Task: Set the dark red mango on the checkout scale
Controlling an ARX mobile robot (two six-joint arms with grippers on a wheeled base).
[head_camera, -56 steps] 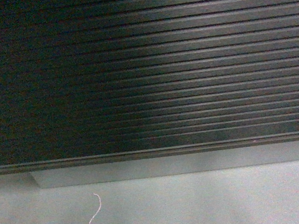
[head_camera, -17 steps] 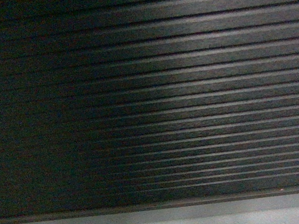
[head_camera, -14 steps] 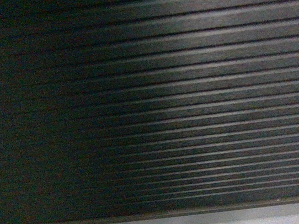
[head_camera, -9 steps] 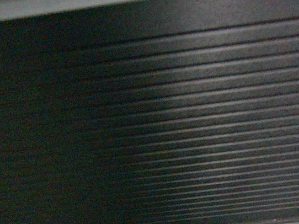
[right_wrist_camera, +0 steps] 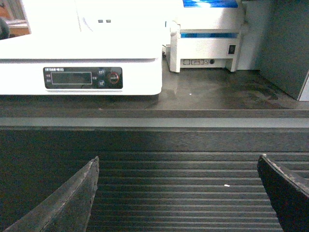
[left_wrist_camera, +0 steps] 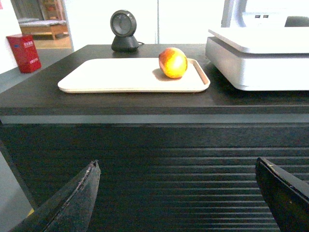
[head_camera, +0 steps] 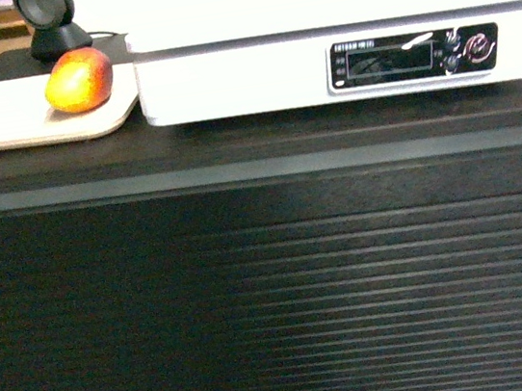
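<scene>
Mango (head_camera: 79, 80) sits on the beige tray (head_camera: 0, 135), near the tray's right end, resting on its side, red on top shading to yellow-orange. In the left wrist view the mango (left_wrist_camera: 173, 62) is at the tray's (left_wrist_camera: 111, 77) far right corner, close to the rim nearest the scale (left_wrist_camera: 260, 70), not touching the scale.

Scale (head_camera: 338, 48) is white, flat-topped, just right of the tray on the checkout surface (head_camera: 235, 146); its dark display strip with buttons (head_camera: 412, 57) faces front. Nothing lies on its platform as far as visible. Right wrist view shows the scale (right_wrist_camera: 82, 67) from the front, with a white printer-like box (right_wrist_camera: 207, 43) behind and to its right.

A black round scanner on a stand (left_wrist_camera: 124, 30) stands behind the tray. A red box (left_wrist_camera: 24, 53) is off the surface at far left.

Checkout front is a dark ribbed panel (head_camera: 280, 329) filling the lower half of the head view.

Left gripper (left_wrist_camera: 176, 203): fingers (left_wrist_camera: 72, 203) spread wide, released, holding nothing, low in front of the ribbed panel, well below and apart from the mango. Right gripper (right_wrist_camera: 176, 198): fingers (right_wrist_camera: 67, 203) also spread wide, released, empty, in front of the panel below the scale. Neither gripper shows in the head view.
</scene>
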